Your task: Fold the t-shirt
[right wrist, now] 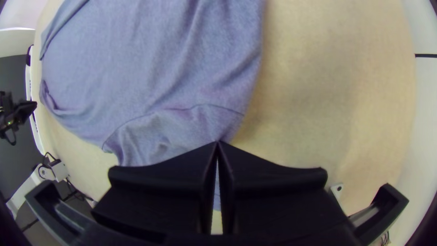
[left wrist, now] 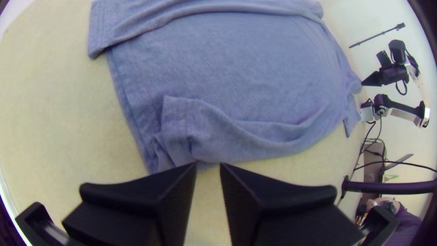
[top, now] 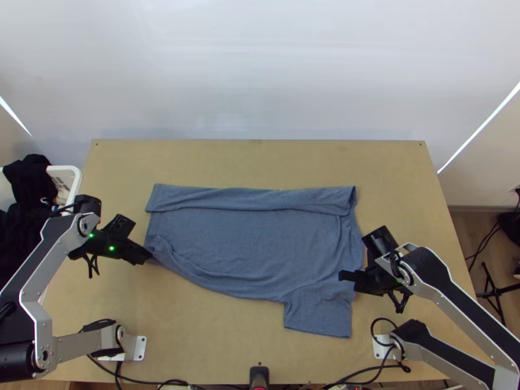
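Top view: a t-shirt [top: 253,240] is being shown on the table [top: 214,338], far side folded in; the left gripper [top: 148,257] is being held slightly open, empty, by its hem, the right gripper [top: 340,275] closed at the sleeve [top: 318,312], whether on cloth being unclear.

The t-shirt [top: 247,247] is soft, matt cloth with a faintly heathered surface. Beneath it, the desk [top: 195,331] looks like smooth, pale wood; the arm links [top: 465,317] have a satin, metallic finish.

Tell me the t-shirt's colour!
The t-shirt is plain greyish blue, best seen in the top view.
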You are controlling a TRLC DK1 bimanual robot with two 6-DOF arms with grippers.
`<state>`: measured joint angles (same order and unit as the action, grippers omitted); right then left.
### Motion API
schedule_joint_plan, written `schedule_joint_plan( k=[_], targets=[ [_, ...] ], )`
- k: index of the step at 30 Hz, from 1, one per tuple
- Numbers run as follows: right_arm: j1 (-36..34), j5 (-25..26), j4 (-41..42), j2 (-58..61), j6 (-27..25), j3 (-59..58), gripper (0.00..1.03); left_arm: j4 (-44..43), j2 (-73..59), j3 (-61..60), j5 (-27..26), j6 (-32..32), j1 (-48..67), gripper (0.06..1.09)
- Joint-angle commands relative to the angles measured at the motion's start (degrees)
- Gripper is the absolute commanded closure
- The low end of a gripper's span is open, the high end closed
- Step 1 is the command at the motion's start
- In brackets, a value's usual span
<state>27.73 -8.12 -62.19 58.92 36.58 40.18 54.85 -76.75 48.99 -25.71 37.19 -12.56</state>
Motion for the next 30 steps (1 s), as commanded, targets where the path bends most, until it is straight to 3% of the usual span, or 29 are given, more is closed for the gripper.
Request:
schedule_joint_plan(
  k=[1, 5, 30],
  targets=[
    [0.05, 0.03, 0.06, -0.47, -0.02, 0.07, 1.0, -1.5, 1.34, -1.44, -0.74, -0.28, 0.52, 0.99],
    [0.05, 0.03, 0.06, -0.56, -0.02, -0.02, 1.0, -1.5, 0.99, -1.36, -0.3, 0.6, 0.08, 0.54],
    [-0.04, 0.03, 0.06, -0.64, 0.16, -0.19, 1.0, -7.48, -4.81, -1.53, 2.69, 0.69, 0.08, 0.54]
  ],
)
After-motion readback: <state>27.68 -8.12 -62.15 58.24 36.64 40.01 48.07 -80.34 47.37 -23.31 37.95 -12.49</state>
